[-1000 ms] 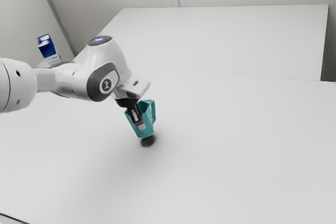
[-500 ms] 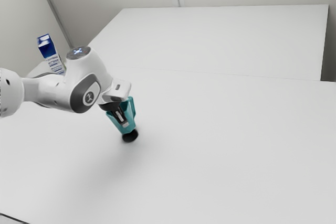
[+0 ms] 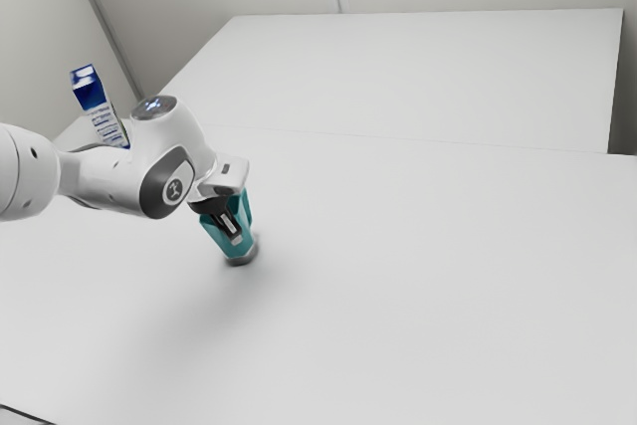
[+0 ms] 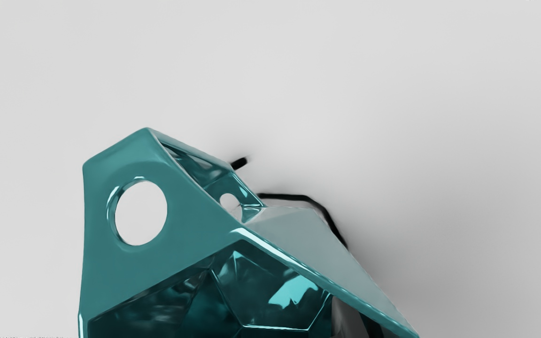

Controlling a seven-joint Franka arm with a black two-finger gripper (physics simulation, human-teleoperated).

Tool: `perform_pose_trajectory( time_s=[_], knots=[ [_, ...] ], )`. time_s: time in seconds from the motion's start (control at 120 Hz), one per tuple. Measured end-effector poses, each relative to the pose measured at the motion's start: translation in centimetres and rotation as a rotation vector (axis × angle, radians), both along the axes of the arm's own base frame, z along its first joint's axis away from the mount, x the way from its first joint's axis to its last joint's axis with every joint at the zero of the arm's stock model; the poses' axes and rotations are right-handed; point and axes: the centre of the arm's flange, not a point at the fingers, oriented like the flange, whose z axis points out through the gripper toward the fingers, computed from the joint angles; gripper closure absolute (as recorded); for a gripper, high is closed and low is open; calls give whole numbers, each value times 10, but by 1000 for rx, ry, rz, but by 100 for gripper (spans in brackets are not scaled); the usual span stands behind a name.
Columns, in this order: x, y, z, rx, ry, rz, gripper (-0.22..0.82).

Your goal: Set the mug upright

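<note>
Mug (image 3: pixel 235 249) mouth up, slightly tilted, at or just over table (image 3: pixel 418 276), well inside its exterior-view-left edge | gripper (image 3: pixel 235 238) pinched its wall — spread unclear — probably to seat base squarely

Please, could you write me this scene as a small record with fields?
mug: teal, mouth upward, leaning a little
gripper: black, shut on the mug
mug base: close over the table; contact cannot be told
carton: blue and white, at the exterior view's left, partly behind the arm
task state: mug not yet released
</note>
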Motion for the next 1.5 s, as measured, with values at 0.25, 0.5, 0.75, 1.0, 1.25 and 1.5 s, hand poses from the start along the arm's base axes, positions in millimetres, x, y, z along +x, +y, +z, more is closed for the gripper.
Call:
perform_pose_trajectory(
  time_s=[0.25, 0.5, 0.75, 1.0, 1.25, 1.5],
  knots=[
    [1, 3, 0, -6, -6, 30, 77],
    [1, 3, 0, -10, -5, 40, 66],
    [2, 1, 4, -9, -7, 39, 50],
    [10, -2, 17, -9, -32, 30, 40],
    [13, -8, 38, -20, -66, 27, 35],
    [33, -14, 105, -35, -148, 27, 26]
  ],
)
